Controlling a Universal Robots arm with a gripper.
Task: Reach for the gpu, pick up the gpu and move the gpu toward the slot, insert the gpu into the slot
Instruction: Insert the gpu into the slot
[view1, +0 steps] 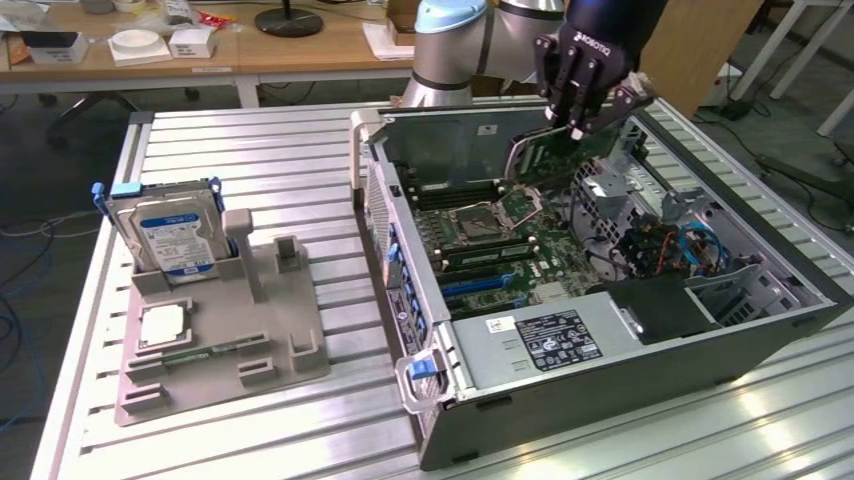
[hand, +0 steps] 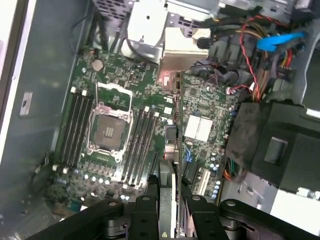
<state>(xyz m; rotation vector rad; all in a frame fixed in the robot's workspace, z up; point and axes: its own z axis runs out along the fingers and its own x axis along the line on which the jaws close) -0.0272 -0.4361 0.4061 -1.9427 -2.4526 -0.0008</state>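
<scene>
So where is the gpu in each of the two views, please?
Exterior view: the gpu hangs from the gripper above the open case.
Wrist view: the gpu stands edge-on between the fingers.
Shared landmark: the square CPU socket.

A hard drive (view1: 171, 238) stands upright in a grey holder (view1: 274, 350) that also carries, seemingly, a processor (view1: 163, 325).

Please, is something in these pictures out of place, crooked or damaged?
Only one thing stands out: the graphics card hangs tilted in the claw above the open computer case and is not plugged in. I see nothing spilled or broken.
</scene>
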